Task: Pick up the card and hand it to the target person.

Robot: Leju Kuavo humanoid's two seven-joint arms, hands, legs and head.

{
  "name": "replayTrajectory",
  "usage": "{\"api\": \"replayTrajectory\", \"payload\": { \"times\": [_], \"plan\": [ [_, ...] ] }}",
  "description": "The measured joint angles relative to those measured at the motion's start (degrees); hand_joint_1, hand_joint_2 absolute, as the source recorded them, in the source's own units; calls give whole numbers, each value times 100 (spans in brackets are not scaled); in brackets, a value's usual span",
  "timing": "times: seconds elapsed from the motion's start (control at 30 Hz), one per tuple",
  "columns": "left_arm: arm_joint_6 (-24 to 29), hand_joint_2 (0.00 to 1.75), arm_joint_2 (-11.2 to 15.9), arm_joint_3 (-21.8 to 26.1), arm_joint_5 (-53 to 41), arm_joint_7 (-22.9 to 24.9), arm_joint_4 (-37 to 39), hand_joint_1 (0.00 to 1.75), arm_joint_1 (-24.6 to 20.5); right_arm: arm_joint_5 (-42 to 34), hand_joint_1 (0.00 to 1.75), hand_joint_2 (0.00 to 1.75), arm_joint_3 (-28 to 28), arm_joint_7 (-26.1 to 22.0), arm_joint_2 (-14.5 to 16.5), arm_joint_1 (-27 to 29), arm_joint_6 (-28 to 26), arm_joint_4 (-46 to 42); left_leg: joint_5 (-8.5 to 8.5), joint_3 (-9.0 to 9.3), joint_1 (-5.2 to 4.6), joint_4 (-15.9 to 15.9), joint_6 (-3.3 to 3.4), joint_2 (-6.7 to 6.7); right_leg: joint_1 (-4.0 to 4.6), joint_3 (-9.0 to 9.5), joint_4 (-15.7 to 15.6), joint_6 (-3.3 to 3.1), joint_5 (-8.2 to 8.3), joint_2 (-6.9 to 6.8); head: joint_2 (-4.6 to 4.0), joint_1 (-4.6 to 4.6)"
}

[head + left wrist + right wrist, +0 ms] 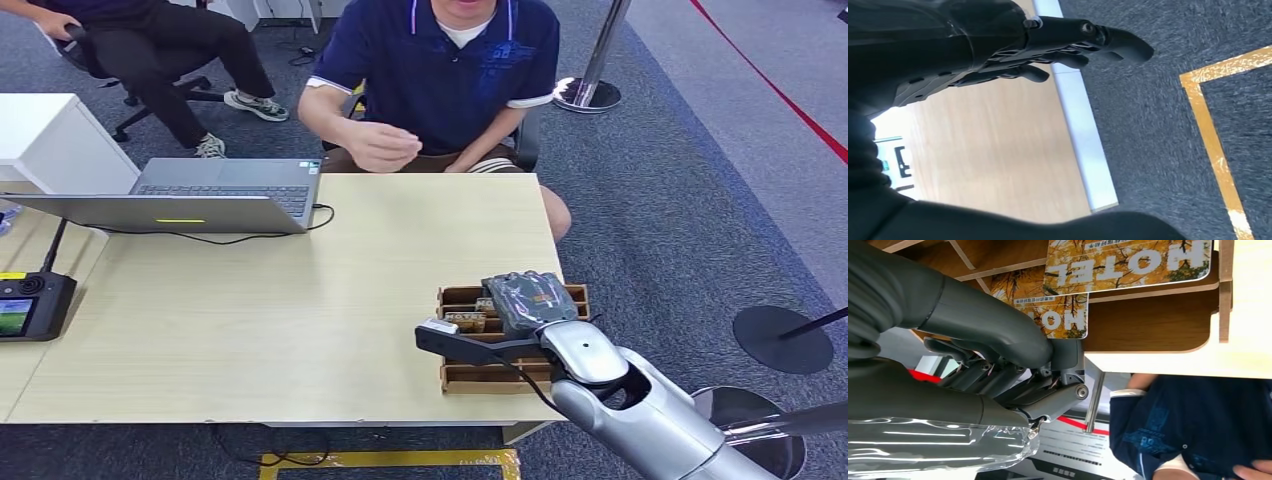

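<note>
The right hand [528, 300] hovers over the wooden card rack [460, 378], thumb and fingers pinching the farther hotel card [1060, 315], its long axis along the slot.

Pale wooden table [300, 300] on grey carpet [690, 200], yellow floor tape [1218, 150], red barrier belt [780, 95].

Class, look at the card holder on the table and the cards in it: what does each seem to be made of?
Card holder: likely thin wood or fibreboard, matte brown, slotted panels with plain cut edges.
Cards: probably glossy plastic or coated paper, printed, with rounded corners.
</note>
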Motion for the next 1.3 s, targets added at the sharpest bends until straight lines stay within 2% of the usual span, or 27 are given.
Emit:
{"api": "replayTrajectory", "payload": {
  "times": [0.57, 1.3],
  "plan": [
    [70, 175, 15, 2, 19, 53, 0, 0, 0, -14, 175, 175, -115, 84, -2, 0, -119, -19, 0, 0, 0, 0, 0, 0, 0, 0, 0, 0, 0, -1, 0, 0],
    [55, 175, 25, 90, 86, 59, 0, 0, 2, 111, 175, 175, -1483, 244, -68, 416, -470, -821, 0, 0, 0, 1, 0, 1, 0, -1, 0, 0, 0, 1, 0, -1]
  ]
}}
